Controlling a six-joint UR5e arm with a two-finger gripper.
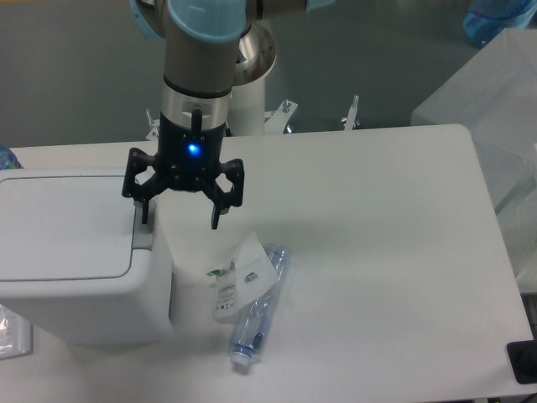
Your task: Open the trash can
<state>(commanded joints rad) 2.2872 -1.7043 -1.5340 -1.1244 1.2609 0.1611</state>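
I see the large boxy white plastic trash can (80,269) at the tabletop's (377,252) left edge, lid shut; it looks rigid and light, so I would press the grey push tab (143,238) rather than grip; my gripper (179,217) has its fingers spread wide, empty, one finger (144,211) just above the tab.

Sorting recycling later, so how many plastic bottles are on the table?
1. The crushed clear bottle lies on the table, right of the trash can, below the open claw. None other shows.
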